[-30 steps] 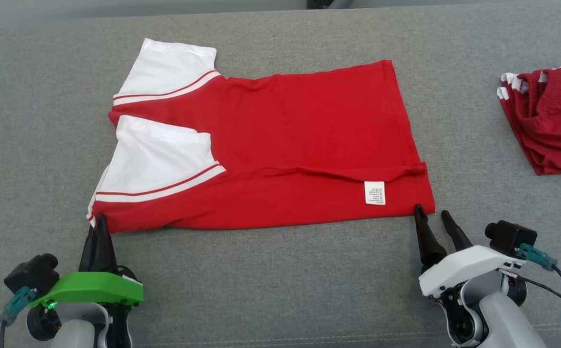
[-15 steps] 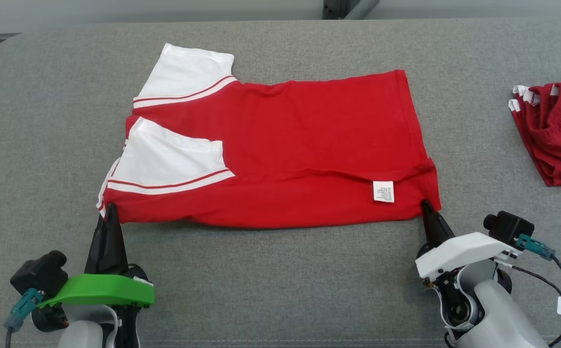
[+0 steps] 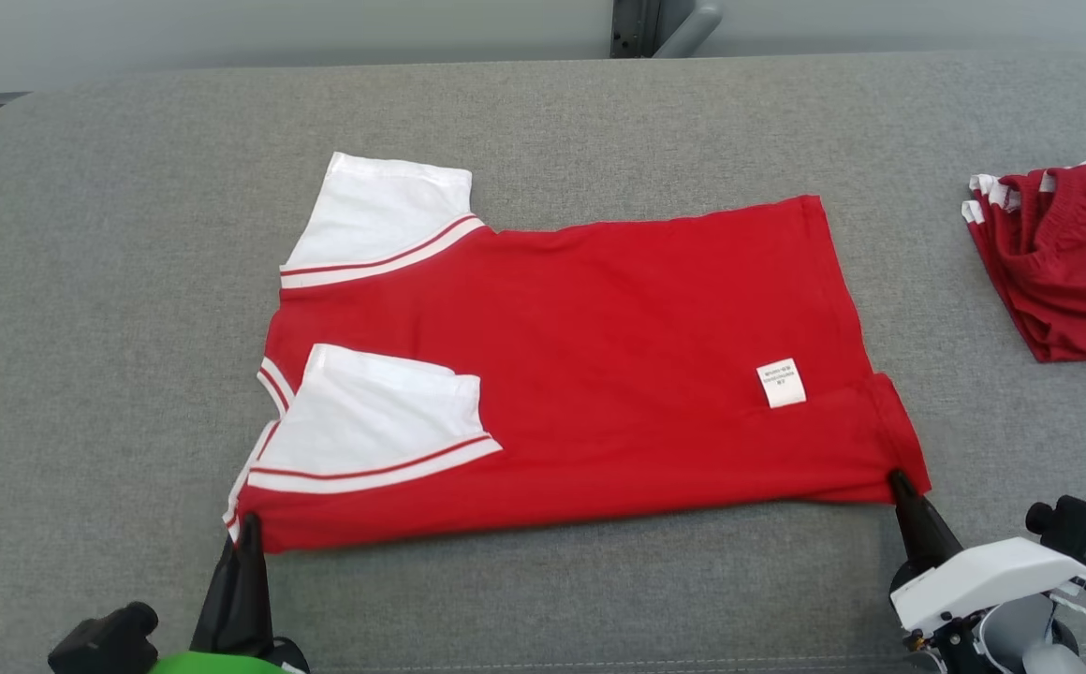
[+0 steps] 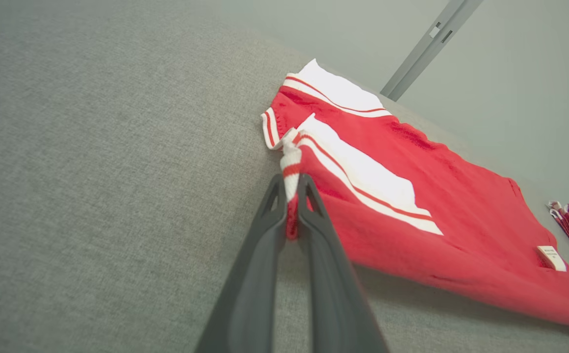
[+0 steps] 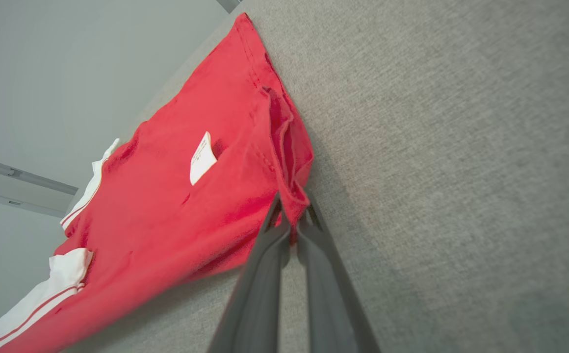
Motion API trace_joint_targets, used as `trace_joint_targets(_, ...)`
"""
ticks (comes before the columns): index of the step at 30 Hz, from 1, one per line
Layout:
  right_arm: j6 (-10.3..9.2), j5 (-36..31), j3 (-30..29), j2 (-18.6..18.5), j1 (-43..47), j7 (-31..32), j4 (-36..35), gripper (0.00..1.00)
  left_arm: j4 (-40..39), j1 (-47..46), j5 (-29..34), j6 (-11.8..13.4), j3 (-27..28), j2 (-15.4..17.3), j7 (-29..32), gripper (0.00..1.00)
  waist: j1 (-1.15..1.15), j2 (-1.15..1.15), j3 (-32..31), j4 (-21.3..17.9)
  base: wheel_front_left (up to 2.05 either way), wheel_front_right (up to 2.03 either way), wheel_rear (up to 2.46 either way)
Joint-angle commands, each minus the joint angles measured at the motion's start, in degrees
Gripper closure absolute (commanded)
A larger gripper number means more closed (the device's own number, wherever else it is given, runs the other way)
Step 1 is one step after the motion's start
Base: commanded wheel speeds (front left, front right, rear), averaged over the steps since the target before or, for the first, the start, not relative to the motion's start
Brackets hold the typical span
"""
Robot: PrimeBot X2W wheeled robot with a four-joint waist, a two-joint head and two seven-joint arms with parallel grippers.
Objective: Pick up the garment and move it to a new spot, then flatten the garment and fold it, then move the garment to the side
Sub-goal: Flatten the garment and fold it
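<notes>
Across the middle of the head view, the red shirt point(image 3: 599, 374) is laid on the grey cushion point(image 3: 112, 281) with its long axis running from left to right of the frame: white sleeves at the left end, hem at the right end. Its near edge is held at both ends. The lower left corner, with its striped white trim, is clamped between the closed fingers of the left gripper point(image 3: 247, 522) at the bottom left of the frame. The lower right hem corner is caught between the closed fingers of the right gripper point(image 3: 899, 481) at the bottom right, where the cloth is bunched. The whole shirt thus lies beyond both grippers, toward the top of the frame, and its near edge is stretched between them. Neither arm is nearer, since each is matched to its own corner. A pull toward the robot, to straighten the shirt, is judged to be the step in hand. For this, both corners would have to be carried evenly so that the long edge is kept straight. A pile of dark red clothes point(image 3: 1067, 262) lies well apart at the right edge.
</notes>
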Motion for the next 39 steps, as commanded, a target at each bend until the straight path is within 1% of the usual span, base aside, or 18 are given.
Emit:
trace_joint_targets(1,-0.05,-0.45,-0.8,0.33,1.5,0.65,-0.73,1.0,-0.09,1.35,-0.78,0.67,-0.08,-0.06,0.29,1.0,0.0,0.0,0.12,-0.15,0.0,0.0,0.0)
trace_joint_targets(5,-0.05,-1.96,-1.75,1.69,3.44,2.31,-2.1,1.0,0.8,2.85,-0.81,2.13,-0.53,-0.52,0.35,1.0,0.0,0.0,0.19,-0.47,0.0,0.0,0.0)
trace_joint_targets(10,-0.04,-2.83,-2.08,2.78,4.36,3.25,-2.91,1.0,2.61,3.27,-0.93,2.48,-1.42,-0.76,0.87,1.0,0.0,0.0,0.35,-0.79,0.0,0.0,0.0)
trace_joint_targets(14,-0.05,-2.95,-2.49,3.16,5.06,3.48,-3.64,1.0,3.95,3.07,-0.37,3.19,-1.22,-0.34,0.49,1.0,0.0,0.0,0.41,-1.15,0.0,0.0,0.0)
trace_joint_targets(15,-0.04,-2.91,-2.68,3.22,5.33,3.58,-3.9,0.97,4.16,3.01,-0.51,3.24,-1.05,-0.34,0.41,1.0,0.0,0.0,0.47,-1.32,0.0,0.0,0.0)
trace_joint_targets(16,-0.05,-2.94,-2.83,3.28,5.55,3.6,-4.17,0.77,4.32,2.95,-0.68,3.24,-0.95,-0.3,0.28,0.92,0.0,0.0,0.54,-1.49,0.0,0.0,0.0)
trace_joint_targets(17,-0.05,-2.99,-2.88,3.33,5.77,3.78,-4.47,0.56,4.43,2.92,-0.85,3.14,-0.84,-0.21,0.05,0.65,0.0,0.0,0.61,-1.69,0.0,0.0,0.0)
trace_joint_targets(18,-0.05,-3.05,-3.15,3.36,5.96,3.69,-4.75,0.22,4.51,3.0,-0.96,2.88,-0.82,0.02,0.07,0.4,0.0,0.0,0.71,-1.94,0.0,0.0,0.0)
trace_joint_targets(19,-0.05,-3.12,-3.54,3.34,6.15,3.61,-5.03,0.0,4.54,3.15,-1.06,2.6,-0.89,0.32,0.31,0.0,0.0,0.0,0.8,-2.14,0.0,0.0,0.0)
trace_joint_targets(24,-0.03,-3.55,-4.7,3.57,6.87,3.8,-7.03,0.0,3.03,3.53,-0.94,3.19,0.42,2.49,0.88,0.0,0.0,0.0,1.53,-3.43,0.0,0.0,0.0)
trace_joint_targets(29,-0.02,-4.66,-6.3,3.61,6.96,3.45,-9.09,0.0,0.85,0.96,0.09,3.51,1.3,5.12,1.53,0.0,0.0,0.0,2.46,-4.47,0.0,0.0,0.0)
trace_joint_targets(32,-0.02,-6.77,-7.35,3.51,5.9,3.08,-11.58,0.0,-0.37,-2.65,1.28,3.44,0.75,7.36,3.07,0.0,0.0,0.0,3.39,-5.2,0.0,0.0,0.0)
trace_joint_targets(34,-0.03,-8.48,-7.19,2.67,4.71,3.41,-13.38,0.0,-0.69,-6.12,2.45,3.32,0.23,9.06,4.85,0.0,0.0,0.0,4.3,-5.69,0.0,0.0,0.0)
trace_joint_targets(39,-0.03,-10.94,-4.08,0.13,0.74,6.03,-17.31,0.0,1.65,-17.92,5.03,2.97,-1.42,12.64,9.38,0.0,0.0,0.0,7.65,-7.11,0.0,0.0,0.0)
